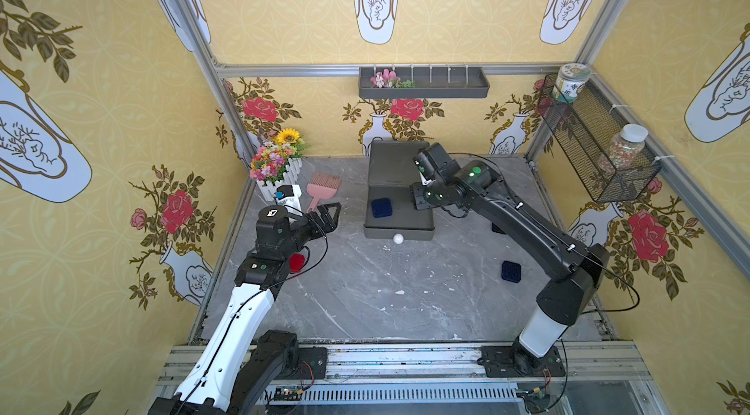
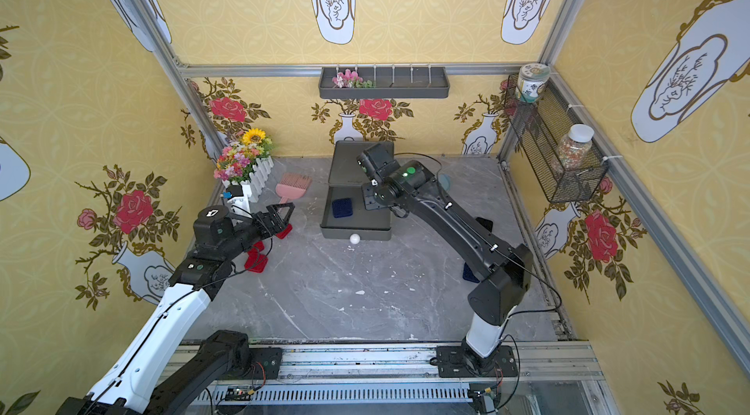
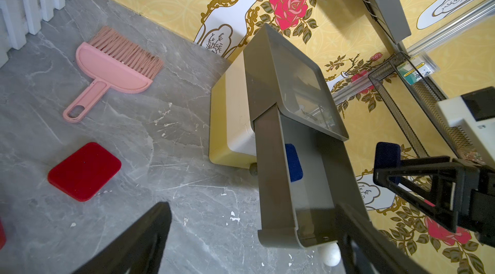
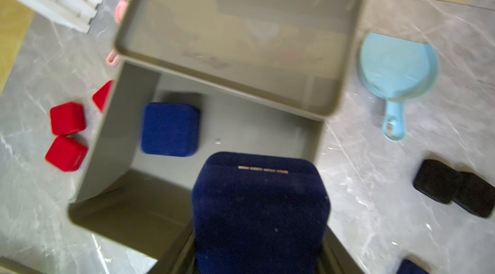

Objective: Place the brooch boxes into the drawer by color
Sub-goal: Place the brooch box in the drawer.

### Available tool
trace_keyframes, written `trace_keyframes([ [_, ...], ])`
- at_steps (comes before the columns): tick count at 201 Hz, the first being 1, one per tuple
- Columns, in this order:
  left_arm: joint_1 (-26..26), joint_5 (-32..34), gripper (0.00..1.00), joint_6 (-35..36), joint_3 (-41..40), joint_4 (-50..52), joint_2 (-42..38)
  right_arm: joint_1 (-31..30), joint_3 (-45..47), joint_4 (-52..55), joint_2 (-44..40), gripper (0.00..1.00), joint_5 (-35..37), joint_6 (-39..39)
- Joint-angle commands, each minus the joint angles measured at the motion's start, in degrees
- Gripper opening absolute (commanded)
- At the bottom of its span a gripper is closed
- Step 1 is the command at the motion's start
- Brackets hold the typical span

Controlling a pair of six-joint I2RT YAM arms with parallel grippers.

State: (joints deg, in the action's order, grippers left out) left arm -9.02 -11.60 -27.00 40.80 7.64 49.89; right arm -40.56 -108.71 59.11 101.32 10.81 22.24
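Metal rail point(image 1: 406, 364) fronts marble tabletop point(image 1: 365, 295) bearing drawer point(image 1: 391, 165) within yellow floral walls point(image 1: 292, 7).

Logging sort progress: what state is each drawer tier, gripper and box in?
Dark grey plastic top tier: open.
White middle tier: shut.
Olive-yellow bottom tier: shut.
Left gripper: open, empty.
Right gripper: shut on dark blue velvety box.
Other dark blue box: closed, inside open tier.

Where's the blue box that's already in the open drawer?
In both top views the dark blue brooch box lies flat in the left half of the pulled-out dark grey drawer, beside the right gripper, which holds a second blue box.
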Motion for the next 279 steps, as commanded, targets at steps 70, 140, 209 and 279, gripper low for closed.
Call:
trace_keyframes([
  [70, -0.04, 2.12, 1.0, 1.36, 0.25, 3.96, -2.25, -2.46, -8.45, 2.92, 13.06, 0.44, 2.32, -1.28],
  [140, -0.08, 1.69, 1.0, 1.34, 0.25, 3.52, -1.47, -2.4, -8.04, 2.9, 15.73, 0.47, 3.75, -2.2],
  [209, -0.08, 1.82, 1.0, 1.71, 1.77, 4.64, -1.69, -1.83, -8.44, 2.01, 16.92, 0.69, 2.91, -2.38],
  [279, -0.04, 1.71, 1.0, 2.18, 4.8, 7.19, -1.46, -1.89, -8.96, 0.26, 13.91, 0.85, 1.5, -2.51],
])
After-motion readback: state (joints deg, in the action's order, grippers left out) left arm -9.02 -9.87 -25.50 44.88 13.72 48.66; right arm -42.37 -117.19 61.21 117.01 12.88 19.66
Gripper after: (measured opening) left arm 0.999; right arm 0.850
